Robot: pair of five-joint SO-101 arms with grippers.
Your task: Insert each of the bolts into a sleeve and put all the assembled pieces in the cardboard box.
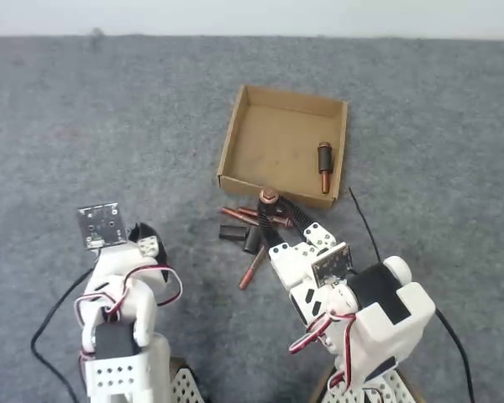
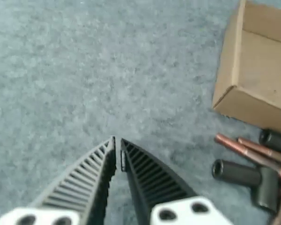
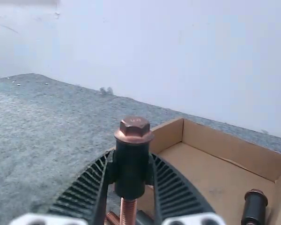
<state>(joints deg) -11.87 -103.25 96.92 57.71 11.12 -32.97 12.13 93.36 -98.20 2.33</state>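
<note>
Nearest me, the left claw (image 2: 118, 154) hangs low over the grey carpeted worktop (image 2: 84, 70), its ribbed black jaws pressed together on nothing. Next to it the right claw (image 3: 131, 164) pinches a black cylindrical sleeve (image 3: 130, 171) around its middle. The sleeve stands upright with a copper-coloured hex-head bolt (image 3: 133, 129) through it, head seated on top and shank poking out below. I'd reckon the pair is stiff, smooth and dense for its bulk, so it could twist or slip in the grip. Gripping the sleeve and keeping the head uppermost should stop the bolt sliding out. Just under that claw lies a loose heap of copper bolts and black sleeves (image 1: 250, 235), round enough to roll if nudged. Just beyond stands the shallow open cardboard box (image 1: 273, 143), its near wall almost at the claw's tips, so the piece looks to need carrying over that wall. A finished bolt-and-sleeve piece (image 1: 325, 166) lies by the box's right wall, leaving most of the floor free. A thin black cable (image 1: 363, 220) runs past the box's right corner, and the white wall (image 3: 178, 47) closes off the far side.
</note>
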